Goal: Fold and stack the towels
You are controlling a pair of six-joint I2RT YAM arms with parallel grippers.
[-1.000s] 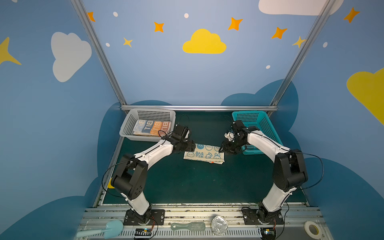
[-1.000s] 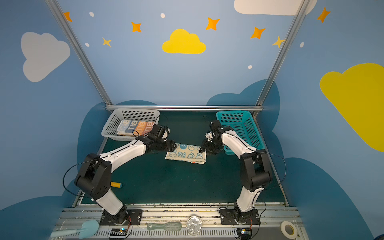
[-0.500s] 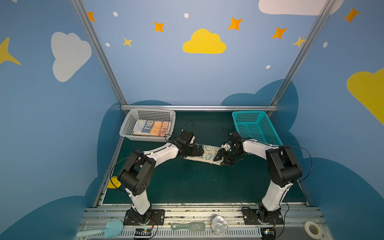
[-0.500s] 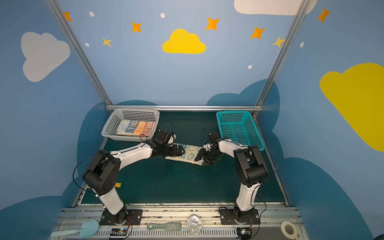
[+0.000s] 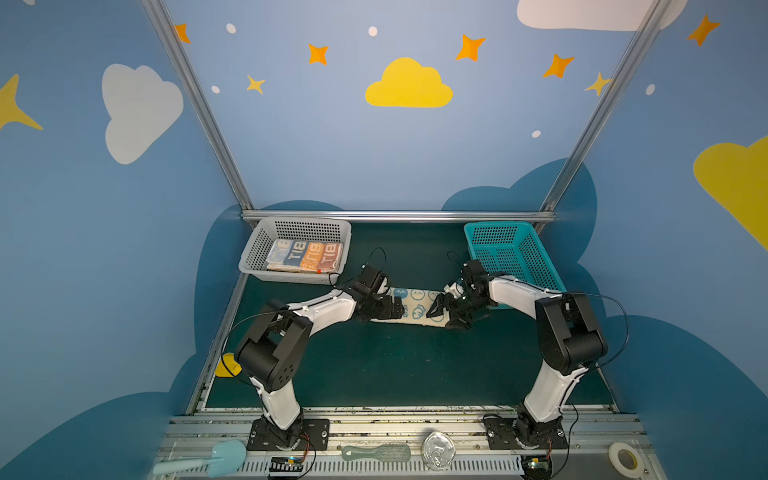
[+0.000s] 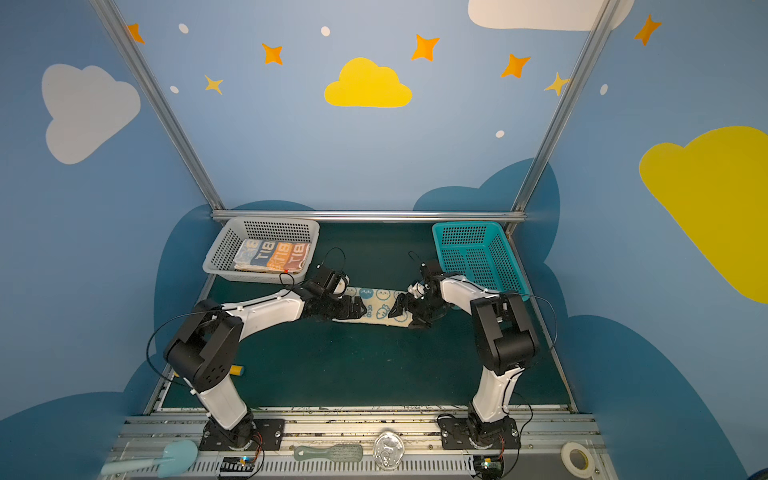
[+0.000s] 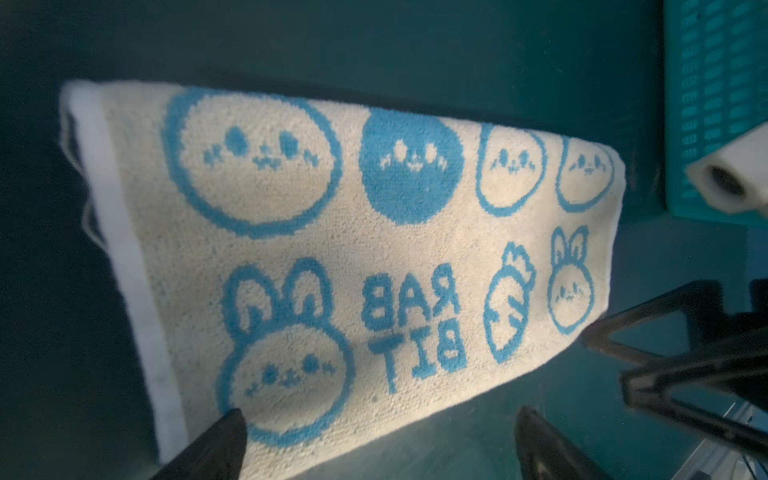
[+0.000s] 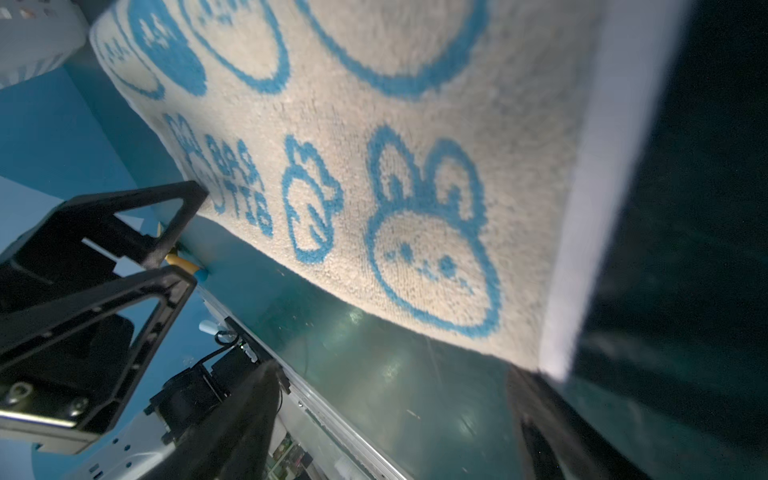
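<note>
Blue-and-cream towel (image 5: 415,305) (image 6: 380,305), printed with bunny faces, a carrot and "RABBIT" lettering, lies flat as a folded strip on the green mat (image 5: 374,365) near the middle of the work area in both top views, its long axis running from 9 o'clock to 3 o'clock. Left gripper (image 5: 392,309) (image 6: 357,309) sits low over the strip's 9 o'clock end. Right gripper (image 5: 442,316) (image 6: 405,316) sits low over the 3 o'clock end, so the towel lies between the two. In the left wrist view the left gripper (image 7: 380,411) has its fingers spread wide and clamps nothing. The towel (image 7: 353,249) lies ahead of the fingers, one tip over its hemmed corner. In the right wrist view the right gripper (image 8: 392,374) likewise stands parted and grips nothing, with the towel (image 8: 374,166) ahead of it and one finger just beside the white hem's corner. Whether either finger touches the cloth cannot be told. Grey basket (image 5: 257,249) (image 6: 224,249), at 10 o'clock from the strip, holds a folded stack topped by the orange-and-blue lettered towel (image 5: 305,255) (image 6: 274,255). Teal basket (image 5: 536,257) (image 6: 498,249) stands at 2 o'clock, just behind the right arm.
</note>
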